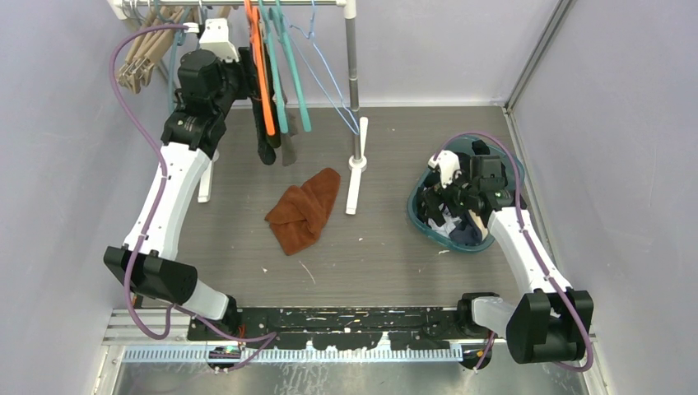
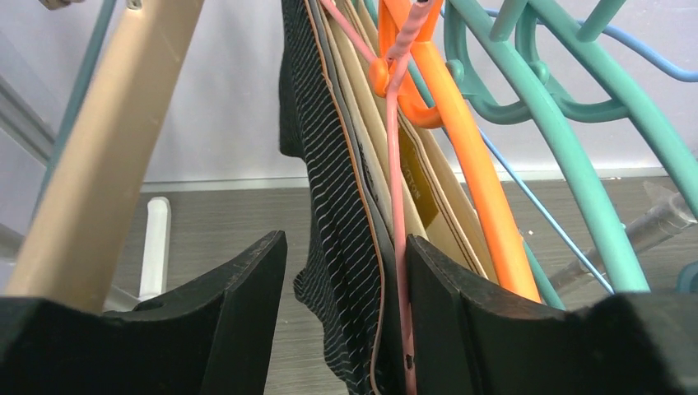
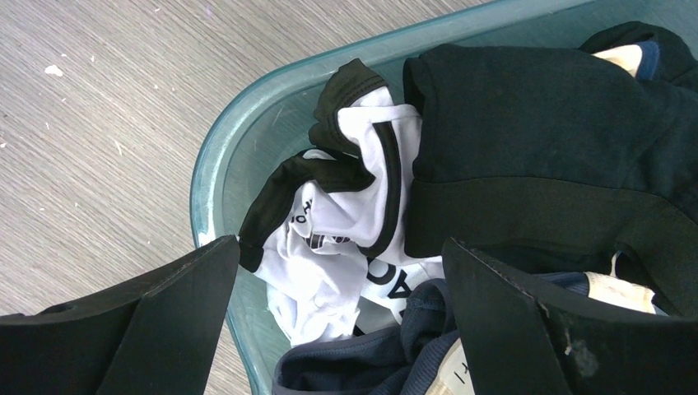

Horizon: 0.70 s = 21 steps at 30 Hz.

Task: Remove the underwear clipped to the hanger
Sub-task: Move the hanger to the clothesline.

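Observation:
Dark striped underwear (image 2: 346, 247) hangs from a thin pink hanger (image 2: 398, 206), with cream bands (image 2: 370, 123) of more garments behind it. My left gripper (image 2: 346, 329) is open around this cloth. Its right finger (image 2: 461, 313) rests against the pink hanger and its left finger (image 2: 239, 313) stands clear of the fabric. From above, the left gripper (image 1: 247, 86) is at the rail beside the dark hanging underwear (image 1: 267, 144). My right gripper (image 1: 435, 204) hangs open over the teal basin (image 1: 416, 216), holding nothing.
Orange (image 1: 262, 74) and teal hangers (image 1: 290, 90) crowd the rail next to the left gripper, and wooden ones (image 1: 144, 58) hang further left. A rust-brown cloth (image 1: 304, 210) lies on the table. The basin (image 3: 216, 177) holds black, white and navy garments (image 3: 362, 354). The rack post (image 1: 354, 74) stands centre-back.

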{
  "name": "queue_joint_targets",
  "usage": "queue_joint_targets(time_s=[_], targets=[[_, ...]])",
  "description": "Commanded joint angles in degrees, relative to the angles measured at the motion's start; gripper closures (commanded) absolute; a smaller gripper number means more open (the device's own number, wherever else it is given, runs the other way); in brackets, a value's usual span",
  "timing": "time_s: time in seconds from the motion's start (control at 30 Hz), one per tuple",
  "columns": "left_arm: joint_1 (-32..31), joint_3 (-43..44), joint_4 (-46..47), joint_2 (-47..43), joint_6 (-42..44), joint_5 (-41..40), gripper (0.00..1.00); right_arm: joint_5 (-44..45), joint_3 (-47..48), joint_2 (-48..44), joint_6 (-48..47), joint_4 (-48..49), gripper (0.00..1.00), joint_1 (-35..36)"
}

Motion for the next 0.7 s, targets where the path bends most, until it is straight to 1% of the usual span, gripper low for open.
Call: queue_joint_targets(time_s=[0.0, 0.17, 0.23, 0.47, 0.57, 0.67], targets=[[0.79, 0.30, 3.91, -3.00, 2.21, -2.20, 0.44, 0.38, 0.66, 0.25, -0.99, 0.49, 0.00, 0.48], [1.97, 0.10, 4.09, -2.91, 2.12, -2.15, 0.49, 0.47, 0.69, 0.48, -1.17, 0.36, 0.00, 0.49], [2.48, 0.08, 4.15, -2.73, 1.89, -1.84, 0.53, 0.51, 0.63, 0.77, -1.34, 0.23, 0.00, 0.57], [4.37, -0.20, 4.30, -2.74, 0.72, -1.17, 0.58, 0.64, 0.80, 1.34, -1.46, -0.03, 0.00, 0.66], [6.25, -1.15, 4.88, -3.36, -0.99, 0.82, 0.59, 0.65, 0.80, 1.69, -1.48, -0.20, 0.00, 0.66], [8.46, -1.67, 4.57, -3.64, -3.41, 4.69, 0.60, 0.72, 0.88, 2.02, -1.57, -0.41, 0.00, 0.75]])
